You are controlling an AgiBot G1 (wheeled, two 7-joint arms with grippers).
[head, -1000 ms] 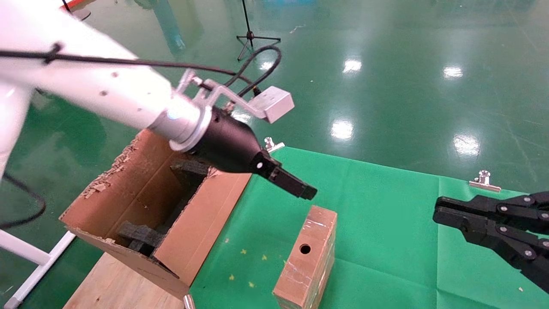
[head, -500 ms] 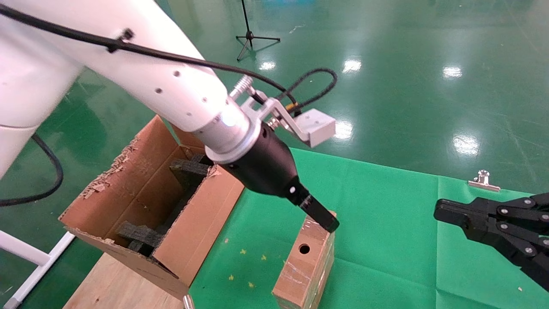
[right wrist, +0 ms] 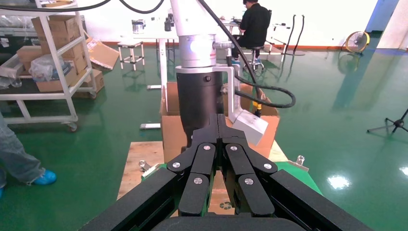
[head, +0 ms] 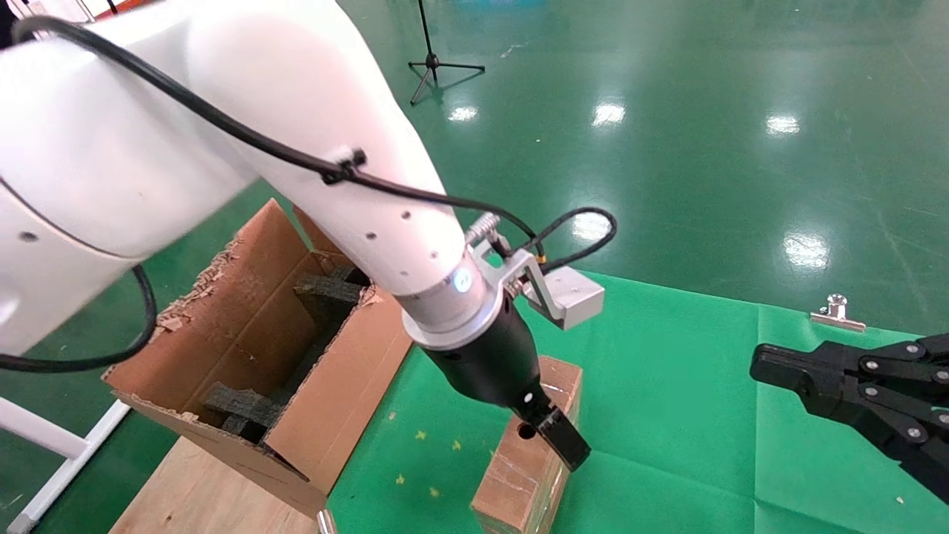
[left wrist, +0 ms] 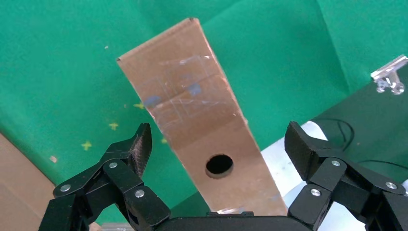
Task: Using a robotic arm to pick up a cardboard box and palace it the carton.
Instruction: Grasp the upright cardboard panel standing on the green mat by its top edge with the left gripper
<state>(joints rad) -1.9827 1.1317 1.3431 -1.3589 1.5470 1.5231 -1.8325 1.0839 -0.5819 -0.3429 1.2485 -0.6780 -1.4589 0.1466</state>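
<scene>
Both left tool (left wrist: 216, 144) fingers, spread, now lower, straddling the box (head: 528, 452); box runs 12-to-6. Right tool (right wrist: 219, 144) pressed together, parked at 3.

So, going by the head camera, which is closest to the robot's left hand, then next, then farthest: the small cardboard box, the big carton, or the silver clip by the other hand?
1. cardboard box: right under the left hand.
2. carton: off to the robot's left.
3. silver clip: far right, on the green cloth's edge.

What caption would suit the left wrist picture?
Open left gripper straddling the taped cardboard box, round hole facing up, on the green cloth.
</scene>
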